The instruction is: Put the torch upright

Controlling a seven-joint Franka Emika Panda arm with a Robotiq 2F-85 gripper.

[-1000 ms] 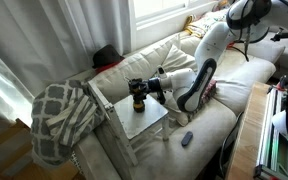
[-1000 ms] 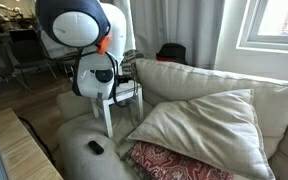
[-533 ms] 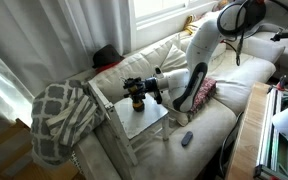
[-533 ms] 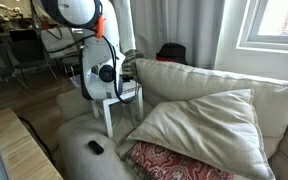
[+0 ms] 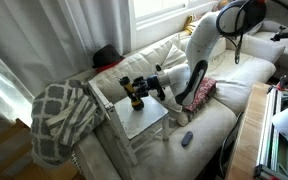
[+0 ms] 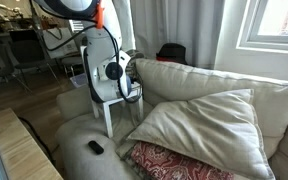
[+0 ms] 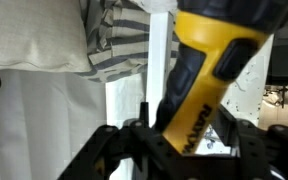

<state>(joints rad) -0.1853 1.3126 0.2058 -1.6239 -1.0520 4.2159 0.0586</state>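
Over the white table [image 5: 152,122] by the sofa | gripper [image 5: 136,87] open round the torch [image 5: 134,99] | torch: chunky yellow plastic body, black trim, leaning in the wrist view | checked woven blanket [image 5: 62,112] alongside | since a second ago: arm raised, torch nudged slightly toward the blanket

In the wrist view the torch [image 7: 209,80] looms blurred, its upper end cut off by the top edge and its lower end hidden between dark fingers [image 7: 109,150] cropped at the bottom. In an exterior view the arm [image 6: 96,75] hides it altogether. In an exterior view it is small but visibly rests on the bench [image 5: 149,122].
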